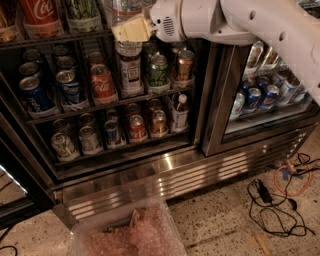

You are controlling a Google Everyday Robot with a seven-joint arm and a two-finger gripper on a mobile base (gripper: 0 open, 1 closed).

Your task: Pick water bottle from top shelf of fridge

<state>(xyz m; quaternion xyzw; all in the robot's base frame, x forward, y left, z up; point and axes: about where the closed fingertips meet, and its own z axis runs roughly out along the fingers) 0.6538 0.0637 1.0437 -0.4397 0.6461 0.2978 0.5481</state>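
**Gripper** (129, 31): pale yellow, at the end of a white arm (250, 25) that enters from the upper right. It is placed at the top shelf (60, 39), directly against the front of the water bottle (122, 9). Whether it is clamped on the bottle or merely set around it cannot be told.

**Water bottle:** clear and ribbed, upright on the top shelf, partly covered by the gripper. It is cut off by the upper edge of the view.

**Top shelf, other stock:** a red cola bottle (39, 12) is at the left. A green-labelled bottle (82, 9) stands between it and the water bottle.

**Fridge** (165, 167): black interior, steel frame and ribbed steel base.

**Middle rack:**
- Blue cans (35, 95) at the left.
- A red cola can (102, 82).
- A labelled bottle (131, 75) directly below the gripper.
- A green can (159, 70).
- A copper-coloured can (184, 62).

**Bottom rack:** a row of mixed cans (112, 132), ended at the right by a small white-capped bottle (179, 112).

**Right glass door** (270, 122): more blue cans (255, 97) are seen behind it.

**Floor** (225, 225): speckled.
- A clear plastic bin (100, 212) is set just before the steel base and filled with pinkish bubble wrap (135, 237).
- Black cables (270, 210) lie at the right.
- An orange cord (292, 180) lies coiled near them.
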